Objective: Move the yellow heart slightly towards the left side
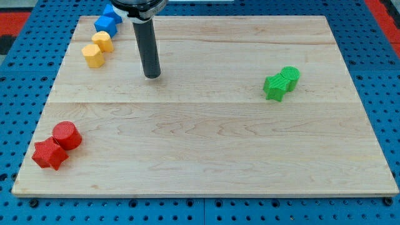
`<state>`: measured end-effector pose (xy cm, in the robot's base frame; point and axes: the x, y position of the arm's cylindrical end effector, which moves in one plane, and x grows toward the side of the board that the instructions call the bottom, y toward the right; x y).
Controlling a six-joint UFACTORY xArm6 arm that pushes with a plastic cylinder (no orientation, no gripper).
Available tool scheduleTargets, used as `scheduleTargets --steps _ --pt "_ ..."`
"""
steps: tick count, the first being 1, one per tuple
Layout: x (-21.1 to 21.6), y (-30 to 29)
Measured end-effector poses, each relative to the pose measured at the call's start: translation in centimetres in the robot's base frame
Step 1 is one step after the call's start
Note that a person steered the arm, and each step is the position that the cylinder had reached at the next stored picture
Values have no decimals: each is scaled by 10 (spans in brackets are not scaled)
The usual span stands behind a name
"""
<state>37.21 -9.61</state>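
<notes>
Here the rod stands nearly upright over the upper left part of the wooden board point(206, 150), its mount cut off by the view's top edge, and my tip point(152, 76) rests on bare wood, touching no block and holding nothing, since the arm carries no gripper. To the view's left of the tip lie two yellow blocks, just beside one another: the upper one point(102, 41), which looks like the yellow heart, and a lower yellow block point(93, 55) of hexagon-like shape. Above them sit two blue blocks point(107, 22), partly hidden by the arm. A red cylinder point(66, 135) and a red star point(49, 154) touch at lower left; a green star point(274, 87) and a green cylinder point(290, 76) touch at right.
</notes>
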Motion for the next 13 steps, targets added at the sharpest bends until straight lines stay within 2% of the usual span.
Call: scheduleTargets --steps 2,3,4,5,6,7,8,10,12,13 --pt "5 20" --pt "5 77" --pt "-7 93" --pt "-38 89" --pt "-49 89" --pt "-64 60" --pt "-104 17" --pt "-101 -57" --pt "-98 -99" --pt "-94 -98"
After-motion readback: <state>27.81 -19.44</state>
